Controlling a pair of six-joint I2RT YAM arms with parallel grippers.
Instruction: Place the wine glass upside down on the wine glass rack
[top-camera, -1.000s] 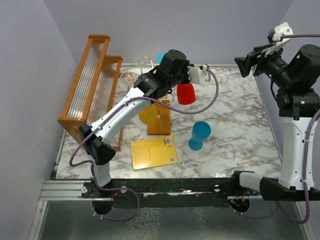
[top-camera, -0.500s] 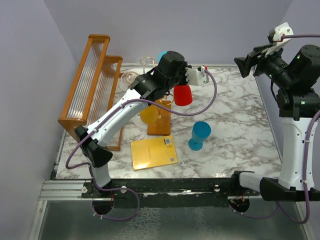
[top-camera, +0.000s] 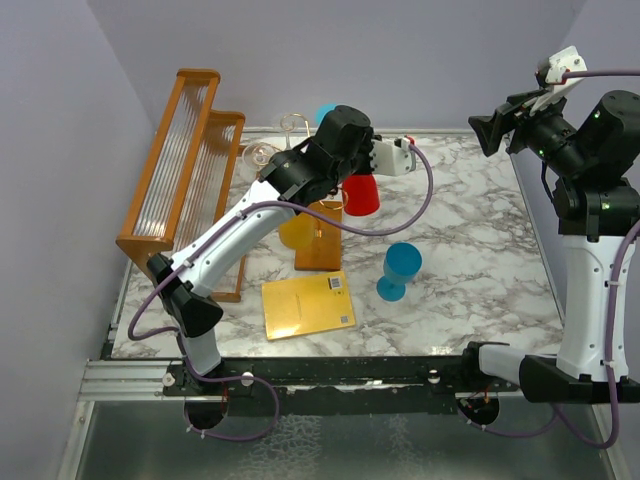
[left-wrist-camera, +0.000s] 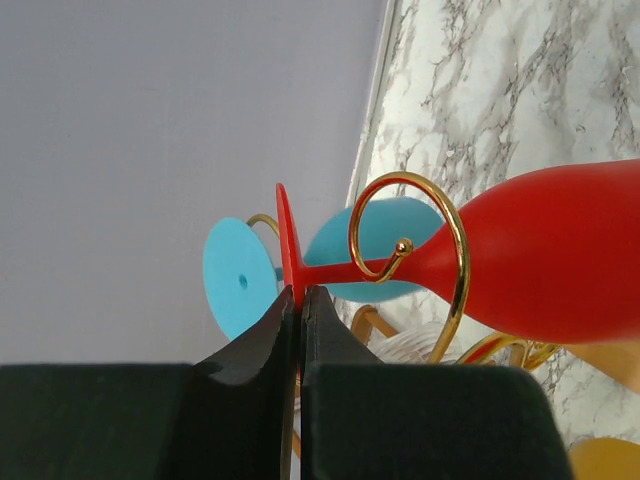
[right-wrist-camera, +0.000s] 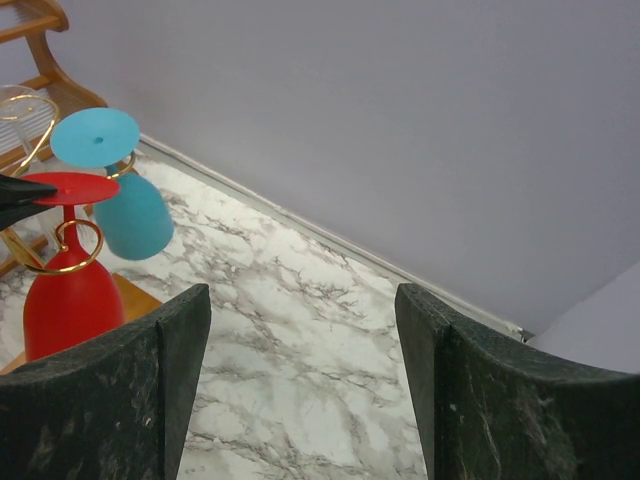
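My left gripper (left-wrist-camera: 300, 296) is shut on the thin foot of a red wine glass (left-wrist-camera: 560, 250), which it holds upside down. The red stem runs through a gold spiral arm (left-wrist-camera: 455, 262) of the wine glass rack (top-camera: 320, 248), a gold wire stand on a brown wooden base. In the top view the red wine glass (top-camera: 360, 195) hangs just right of that base. A blue glass (right-wrist-camera: 128, 215), a yellow glass (top-camera: 296, 230) and a clear glass (right-wrist-camera: 18, 118) hang on other arms. My right gripper (right-wrist-camera: 300, 305) stands open and empty, high at the right.
Another blue glass (top-camera: 400, 268) stands upright on the marble table (top-camera: 470, 220) right of the rack. A yellow card (top-camera: 308, 304) lies in front of the rack. A large wooden two-tier frame (top-camera: 185, 165) with clear rods lines the left side.
My left arm has carried the red glass a little to the left and down, closer to the rack's base. The right arm has not moved.
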